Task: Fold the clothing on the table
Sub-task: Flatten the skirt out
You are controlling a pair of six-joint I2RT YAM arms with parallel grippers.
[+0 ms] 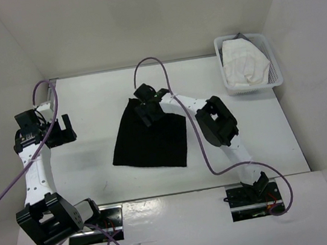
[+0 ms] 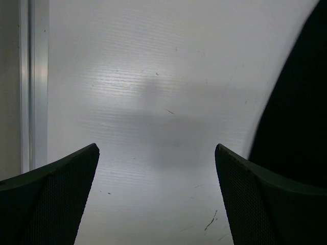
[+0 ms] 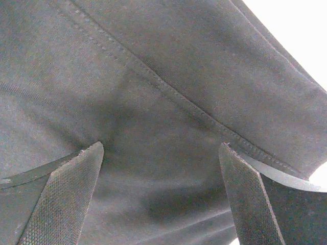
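Looking down from the overhead view, the clothing (image 1: 151, 141) is lying flat near the middle of the table (image 1: 85, 170), black and narrowing toward its far end. The right gripper (image 1: 148, 109) is hanging over that narrow end, jaws spread wide and holding nothing; whether it is touching the cloth cannot be told. The left gripper (image 1: 61, 131) is sitting well apart to the garment's left, jaws likewise wide and empty. A mesh basket (image 1: 276, 79) holding a white cloth (image 1: 243, 62) is standing at the far right corner.

In the left wrist view, bare tabletop is showing between the parted fingers. Black fabric is filling only the right margin, and a metal edge strip (image 2: 33, 76) is running down the left.

In the right wrist view, fabric is filling the frame, with a stitched seam (image 3: 179, 99) crossing diagonally. The material is looking soft, light and limp, so it is likely to sag when lifted. Pinching at the stitched edge or a far corner is appearing the soundest hold.
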